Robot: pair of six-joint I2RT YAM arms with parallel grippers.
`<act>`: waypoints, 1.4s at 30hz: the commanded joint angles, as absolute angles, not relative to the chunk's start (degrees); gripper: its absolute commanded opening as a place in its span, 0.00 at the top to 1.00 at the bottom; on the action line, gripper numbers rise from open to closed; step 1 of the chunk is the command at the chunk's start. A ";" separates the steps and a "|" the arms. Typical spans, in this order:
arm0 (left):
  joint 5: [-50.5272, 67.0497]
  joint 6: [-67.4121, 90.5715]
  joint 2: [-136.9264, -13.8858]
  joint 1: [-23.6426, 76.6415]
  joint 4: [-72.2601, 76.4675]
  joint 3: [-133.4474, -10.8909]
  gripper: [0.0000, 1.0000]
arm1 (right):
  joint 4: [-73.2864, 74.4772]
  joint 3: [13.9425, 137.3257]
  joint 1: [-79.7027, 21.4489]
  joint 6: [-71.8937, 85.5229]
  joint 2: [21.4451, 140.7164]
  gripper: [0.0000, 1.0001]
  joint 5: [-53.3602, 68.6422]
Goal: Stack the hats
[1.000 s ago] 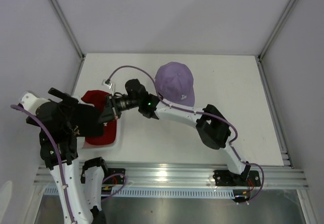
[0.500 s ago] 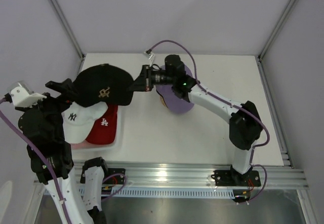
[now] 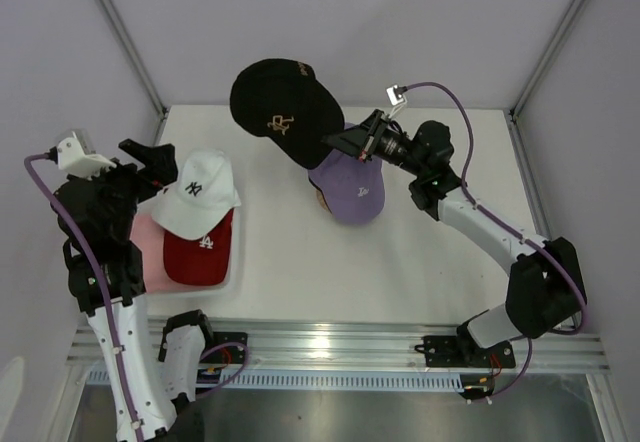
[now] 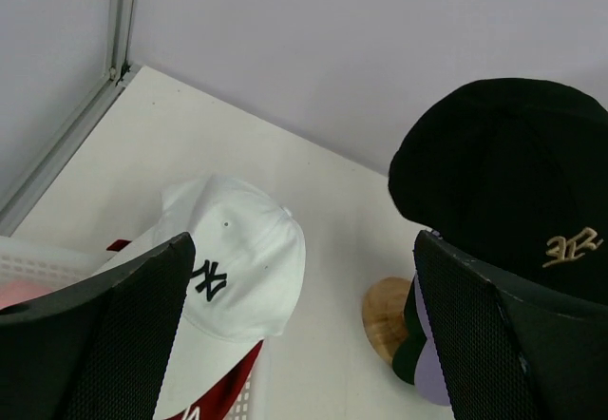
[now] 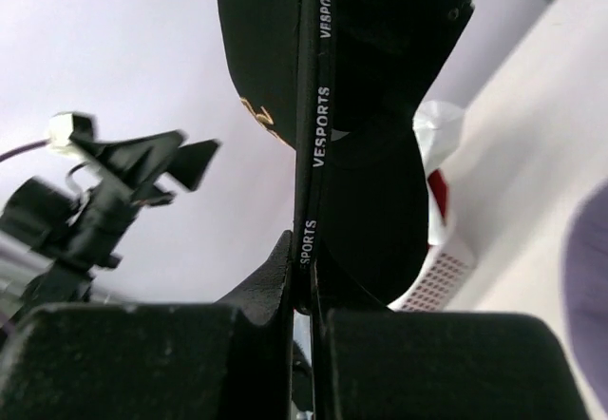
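spreading across most of the top view is the white table (image 3: 270, 262), with the white mesh basket (image 3: 233, 267) at its 8 o'clock edge. next in size is the black cap (image 3: 280, 107) with a gold logo, up in the air at the table's 12 o'clock, off every surface. my right gripper (image 3: 342, 142) has it: the jaws are pressed together on the cap's inner band, with printed tape squeezed between them in the right wrist view. just below it, toward 5 o'clock, the lavender cap (image 3: 352, 192) sits on the wooden stand (image 4: 384, 314), whose round edge peeks out beside it. over at 9 o'clock the white cap (image 3: 197, 194) with the ny logo lies on top of the red cap (image 3: 202, 258) in the basket. a bit of the pink cap (image 3: 148, 244) shows at the red one's 9 o'clock. my left gripper (image 3: 160, 169) hangs above the basket's 11 o'clock corner, jaws spread wide, nothing between them.
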State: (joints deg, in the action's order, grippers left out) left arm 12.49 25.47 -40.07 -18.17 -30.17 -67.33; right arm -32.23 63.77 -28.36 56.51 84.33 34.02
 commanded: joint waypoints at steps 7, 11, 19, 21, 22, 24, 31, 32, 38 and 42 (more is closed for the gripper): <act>15.90 31.64 -39.11 -18.72 -21.89 -57.93 0.01 | -60.43 61.98 -27.96 74.78 89.21 1.00 33.85; 17.84 31.12 -39.99 -18.72 -21.62 -57.22 0.01 | -62.58 54.77 -24.97 77.43 85.01 1.00 31.03; 17.05 28.83 -39.29 -18.63 -23.64 -57.22 0.01 | -45.73 42.39 -21.19 69.00 71.21 1.00 25.42; 17.93 29.26 -39.37 -18.72 -23.03 -56.69 0.01 | -44.22 40.09 -19.09 68.91 67.44 1.00 23.30; 18.28 29.44 -39.37 -18.72 -22.77 -56.69 0.00 | -40.64 39.56 -18.38 68.65 66.54 1.00 23.12; 18.81 29.97 -39.55 -18.63 -22.41 -56.34 0.01 | -35.79 39.99 -17.58 67.42 65.57 1.00 23.20; 20.04 30.41 -39.90 -18.72 -21.80 -55.90 0.01 | -41.30 34.02 -16.52 70.22 69.69 1.00 27.77; 20.13 30.41 -39.90 -18.72 -21.88 -55.81 0.00 | -42.00 33.75 -16.35 71.09 70.48 1.00 28.47; 20.74 30.94 -39.90 -18.72 -21.10 -55.37 0.00 | -51.67 32.96 -16.52 79.08 75.76 1.00 33.13; 21.01 30.94 -40.08 -18.72 -21.01 -55.20 0.01 | -53.53 32.61 -16.52 80.34 75.95 1.00 34.54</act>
